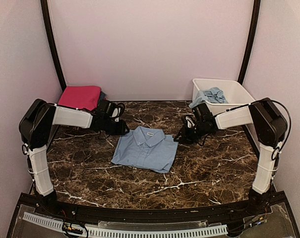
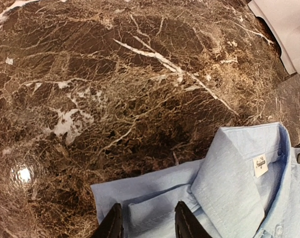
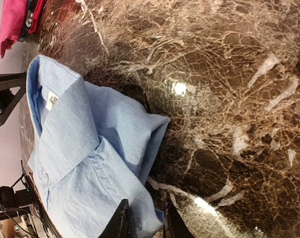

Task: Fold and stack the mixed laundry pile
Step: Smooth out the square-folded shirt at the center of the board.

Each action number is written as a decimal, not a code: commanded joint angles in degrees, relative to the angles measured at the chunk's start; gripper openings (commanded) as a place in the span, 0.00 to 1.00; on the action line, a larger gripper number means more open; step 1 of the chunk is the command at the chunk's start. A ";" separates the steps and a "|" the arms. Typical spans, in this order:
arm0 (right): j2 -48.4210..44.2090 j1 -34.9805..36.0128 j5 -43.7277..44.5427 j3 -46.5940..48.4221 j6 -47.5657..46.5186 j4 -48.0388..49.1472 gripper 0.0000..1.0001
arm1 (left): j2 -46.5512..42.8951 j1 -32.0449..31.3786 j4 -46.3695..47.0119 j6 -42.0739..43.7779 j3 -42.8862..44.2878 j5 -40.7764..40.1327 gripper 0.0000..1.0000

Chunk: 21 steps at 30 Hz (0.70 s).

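A folded pale blue collared shirt point(image 1: 145, 148) lies mid-way across the dark marble table point(image 1: 209, 168). The left gripper point(image 2: 149, 207) and right gripper point(image 3: 146, 202) each sit with narrow jaws astride a collar-end corner; whether either pinches cloth cannot be told. A folded magenta garment point(image 1: 80, 96) rests far left, and another blue piece point(image 1: 212, 94) is in the white tub point(image 1: 239, 89) far right

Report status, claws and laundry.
Astride pale blue folded collared shirt: left claw, right claw; grip unconfirmed. Shirt flat, centred. Clear of it: magenta folded stack, white plastic tub.

Label point(image 2: 260, 166) on shirt point(image 2: 229, 198) — print unreadable
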 commanded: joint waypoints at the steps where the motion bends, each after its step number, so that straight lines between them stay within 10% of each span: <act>1: 1.16 0.37 -0.80 1.67 -0.77 0.14 0.19 | 1.11 0.33 -1.70 0.88 2.06 -0.43 0.35; 7: 1.01 0.40 -1.38 1.73 -1.06 0.29 0.08 | 2.10 0.33 -1.42 0.85 1.87 1.11 0.30; 13: -1.42 0.50 -2.74 2.14 -1.68 1.19 0.00 | -2.67 0.33 -1.28 0.35 -0.26 0.49 0.01; 21: -3.32 1.64 -1.02 7.12 -5.29 -3.47 0.00 | -8.60 1.46 -3.38 0.24 -3.05 -3.96 0.00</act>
